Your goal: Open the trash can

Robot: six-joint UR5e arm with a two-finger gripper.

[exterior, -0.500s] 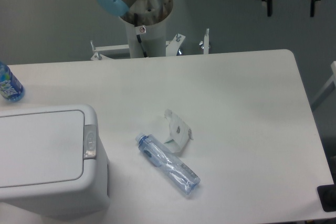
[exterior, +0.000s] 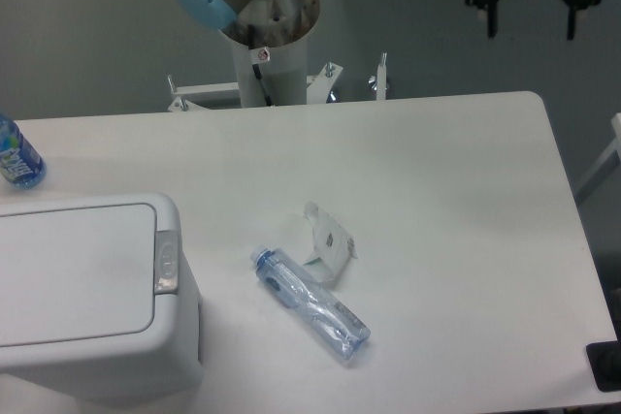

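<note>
My gripper (exterior: 530,18) hangs high at the far right, beyond the back edge of the table (exterior: 456,191), its black fingers (exterior: 490,9) spread wide with nothing between them. The trash can (exterior: 92,293) sits well away from it — diagonally across, at the near left corner, running off the frame's left and bottom edges. Its flat lid is down, and the small grey latch button (exterior: 166,261) lies on the lid's edge that faces toward my tool. Between us the white tabletop is mostly bare; a clear plastic bottle (exterior: 312,304) lies on its side just past the can, touching or nearly touching a small white crumpled piece (exterior: 329,241). Another blue bottle (exterior: 16,156) stands behind the can at the left edge.
</note>
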